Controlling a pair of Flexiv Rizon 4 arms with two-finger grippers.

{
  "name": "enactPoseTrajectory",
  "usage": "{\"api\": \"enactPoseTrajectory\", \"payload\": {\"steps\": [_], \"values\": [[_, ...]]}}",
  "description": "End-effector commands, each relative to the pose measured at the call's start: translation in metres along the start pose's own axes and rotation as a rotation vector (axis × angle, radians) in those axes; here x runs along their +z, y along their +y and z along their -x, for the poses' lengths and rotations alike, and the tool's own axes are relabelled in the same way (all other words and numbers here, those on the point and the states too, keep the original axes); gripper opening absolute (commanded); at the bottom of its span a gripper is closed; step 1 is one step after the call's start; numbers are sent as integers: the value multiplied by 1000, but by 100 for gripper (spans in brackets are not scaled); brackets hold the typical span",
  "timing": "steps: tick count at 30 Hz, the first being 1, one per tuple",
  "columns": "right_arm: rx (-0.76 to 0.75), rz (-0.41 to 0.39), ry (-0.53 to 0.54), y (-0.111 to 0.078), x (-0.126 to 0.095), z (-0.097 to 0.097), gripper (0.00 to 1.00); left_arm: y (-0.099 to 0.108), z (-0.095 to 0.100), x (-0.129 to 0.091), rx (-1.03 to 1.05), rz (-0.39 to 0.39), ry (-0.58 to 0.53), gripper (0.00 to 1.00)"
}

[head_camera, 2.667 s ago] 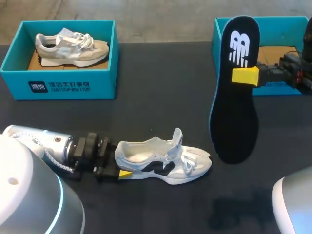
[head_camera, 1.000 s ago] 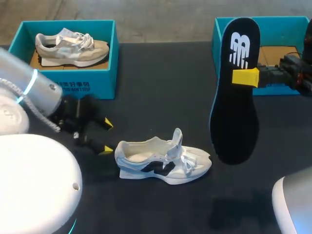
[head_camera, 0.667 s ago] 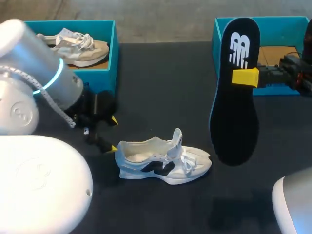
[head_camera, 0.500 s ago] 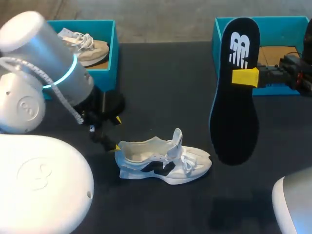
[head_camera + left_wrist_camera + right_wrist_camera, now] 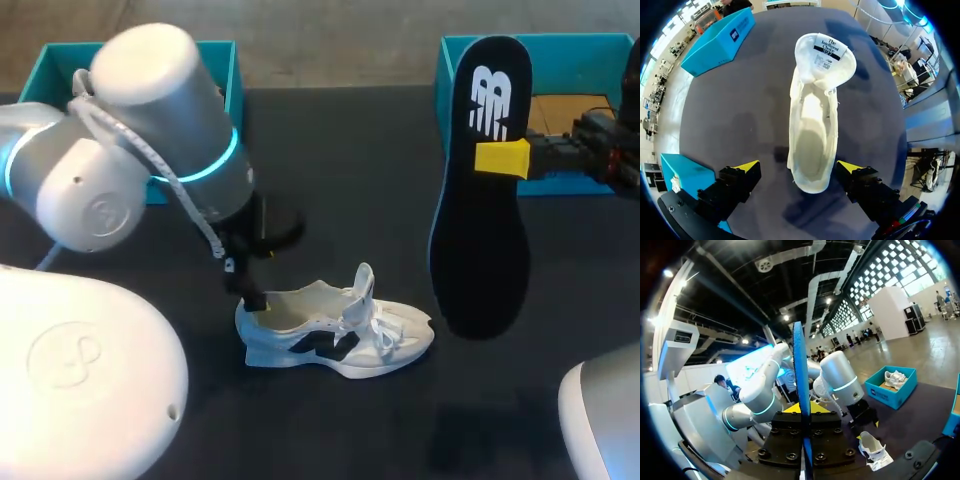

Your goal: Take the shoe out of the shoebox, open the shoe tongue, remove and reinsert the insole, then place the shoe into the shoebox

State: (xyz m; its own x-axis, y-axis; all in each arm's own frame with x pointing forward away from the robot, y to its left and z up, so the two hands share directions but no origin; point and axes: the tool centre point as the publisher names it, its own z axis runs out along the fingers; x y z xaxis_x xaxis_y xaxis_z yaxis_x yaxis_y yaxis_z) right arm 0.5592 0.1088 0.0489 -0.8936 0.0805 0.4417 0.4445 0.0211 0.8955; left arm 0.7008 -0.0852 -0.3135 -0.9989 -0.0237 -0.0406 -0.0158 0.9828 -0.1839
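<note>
Left gripper (image 5: 798,166) wide open, shoe (image 5: 816,120) heel loose below its tips, right gripper (image 5: 503,158) clamped on the insole (image 5: 480,250) — close off-centre and that shoe could skid away.

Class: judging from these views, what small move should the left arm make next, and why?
Probably lower the open left gripper and close it on the heel of the white shoe: its fingers hover above the heel without touching it, and the right gripper holds the insole clear above the table, ready to go back in.
</note>
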Motion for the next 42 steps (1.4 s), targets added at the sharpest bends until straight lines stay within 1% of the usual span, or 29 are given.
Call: {"api": "enactPoseTrajectory", "payload": {"steps": [1,9,18,23,29,30,31,32,40,42], "values": [[3,-3,-2,3,5,-1,0,-8,2,8,1,69,1,100],[3,-3,-2,3,5,-1,0,-15,3,17,13,64,7,100],[3,-3,-2,3,5,-1,0,-21,4,19,21,61,16,100],[3,-3,-2,3,5,-1,0,-27,6,21,25,58,18,100],[3,-3,-2,3,5,-1,0,-37,12,31,38,55,14,100],[3,-3,-2,3,5,-1,0,-38,13,33,39,53,12,99],[3,-3,-2,3,5,-1,0,-40,14,36,43,48,16,93],[3,-3,-2,3,5,-1,0,-41,16,38,46,45,20,92],[3,-3,-2,3,5,-1,0,-51,20,56,54,46,32,95],[3,-3,-2,3,5,-1,0,-52,20,60,60,41,33,98]]}}
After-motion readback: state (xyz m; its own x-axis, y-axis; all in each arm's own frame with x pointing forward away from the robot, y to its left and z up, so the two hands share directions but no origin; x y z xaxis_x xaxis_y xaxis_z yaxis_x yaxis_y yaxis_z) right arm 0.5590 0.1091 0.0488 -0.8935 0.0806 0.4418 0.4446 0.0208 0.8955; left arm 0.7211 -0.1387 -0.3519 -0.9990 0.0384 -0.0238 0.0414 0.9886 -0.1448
